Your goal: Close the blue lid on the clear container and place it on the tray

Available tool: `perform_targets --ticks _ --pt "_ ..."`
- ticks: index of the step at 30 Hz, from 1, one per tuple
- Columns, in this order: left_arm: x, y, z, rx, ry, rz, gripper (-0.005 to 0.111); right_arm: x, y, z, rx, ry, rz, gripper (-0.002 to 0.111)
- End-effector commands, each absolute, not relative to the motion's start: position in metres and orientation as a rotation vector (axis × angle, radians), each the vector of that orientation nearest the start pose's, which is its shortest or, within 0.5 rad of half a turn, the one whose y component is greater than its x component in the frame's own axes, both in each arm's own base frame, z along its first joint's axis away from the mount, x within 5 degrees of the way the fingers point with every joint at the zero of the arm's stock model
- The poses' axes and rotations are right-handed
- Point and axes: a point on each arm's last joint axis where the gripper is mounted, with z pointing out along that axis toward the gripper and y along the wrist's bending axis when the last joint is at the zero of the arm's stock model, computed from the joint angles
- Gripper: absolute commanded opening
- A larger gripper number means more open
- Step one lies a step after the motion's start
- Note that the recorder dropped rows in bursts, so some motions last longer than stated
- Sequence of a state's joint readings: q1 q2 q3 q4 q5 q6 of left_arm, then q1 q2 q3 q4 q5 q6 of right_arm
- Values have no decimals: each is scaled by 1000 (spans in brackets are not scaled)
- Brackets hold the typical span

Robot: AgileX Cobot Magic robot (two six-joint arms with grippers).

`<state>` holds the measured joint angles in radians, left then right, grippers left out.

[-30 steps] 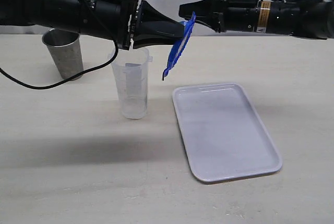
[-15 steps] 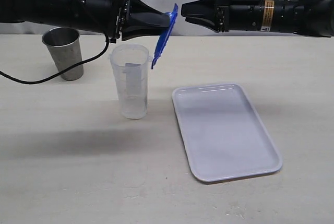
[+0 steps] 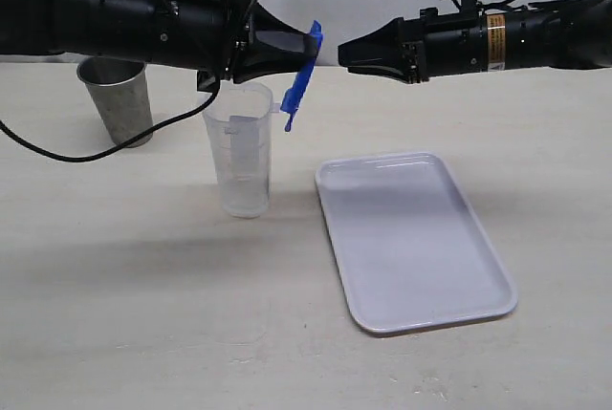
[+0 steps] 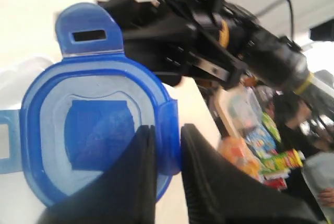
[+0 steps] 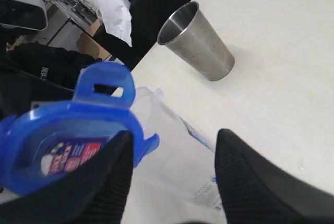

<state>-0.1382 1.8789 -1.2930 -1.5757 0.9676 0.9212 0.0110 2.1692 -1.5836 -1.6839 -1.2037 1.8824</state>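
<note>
Left claw (image 3: 309,45) is pinched nearly shut on one edge of the small blue rounded-square plastic lid (image 3: 298,85). We see the lid hanging steeply tilted in the air, its lower tab beside the rim of the tall clear plastic container (image 3: 241,157); we cannot tell whether they touch. The container stands upright and uncovered on the pale counter (image 3: 143,314), near the flat white rectangular tray (image 3: 421,319) but apart from it. Right claw (image 3: 344,50) is spread wide and grips nothing, its tips facing the lid across a small gap. A grey metal cup (image 3: 120,99) stands upright behind the left arm.
</note>
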Motion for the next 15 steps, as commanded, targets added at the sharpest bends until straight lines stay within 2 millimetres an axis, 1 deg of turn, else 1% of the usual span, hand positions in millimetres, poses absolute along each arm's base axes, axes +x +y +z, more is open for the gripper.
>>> perform_targets --ticks 1,2,5,15 --pt "388 -126 255 24 2141 -1446 0 443 73 206 -530 2024 1377 47" --pt "389 -124 255 7 2137 -1437 0 443 71 205 -520 2028 1376 47" --pt "389 -122 256 -2 2131 -1451 0 442 71 202 -524 2035 1375 47" --pt "385 -124 258 24 2132 -1524 0 441 71 201 -530 2041 1373 47"
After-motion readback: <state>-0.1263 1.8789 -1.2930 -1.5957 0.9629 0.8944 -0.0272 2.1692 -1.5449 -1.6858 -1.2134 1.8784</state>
